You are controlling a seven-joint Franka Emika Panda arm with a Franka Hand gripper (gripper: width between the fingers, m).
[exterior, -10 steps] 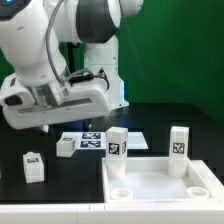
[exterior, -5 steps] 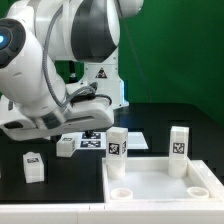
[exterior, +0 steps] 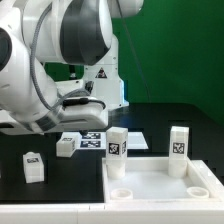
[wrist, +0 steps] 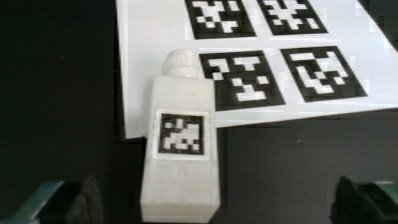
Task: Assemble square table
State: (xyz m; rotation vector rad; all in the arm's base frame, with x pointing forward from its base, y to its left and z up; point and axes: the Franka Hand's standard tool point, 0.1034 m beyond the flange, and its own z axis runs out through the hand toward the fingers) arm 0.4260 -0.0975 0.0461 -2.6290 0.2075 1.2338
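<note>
The square table's white slab [exterior: 160,187] lies at the front right of the exterior view, with round sockets in its corners. Two tagged white legs [exterior: 117,142] [exterior: 179,141] stand upright along its far edge. A third leg [exterior: 67,146] lies beside the marker board [exterior: 95,140], and another [exterior: 33,166] lies further to the exterior view's left. In the wrist view the lying leg [wrist: 178,135] rests partly on the marker board [wrist: 258,55]. My gripper [wrist: 210,204] [exterior: 50,124] hovers over it, open, with one dark finger [wrist: 50,202] on each side of the leg's end and touching nothing.
The table surface is black, with a green wall behind. The arm's bulky white links [exterior: 60,60] fill the upper left of the exterior view and hide the table behind them.
The arm has swung and its hand has turned a little over the leg lying by the marker board. The jaws stayed open. No part has moved.
</note>
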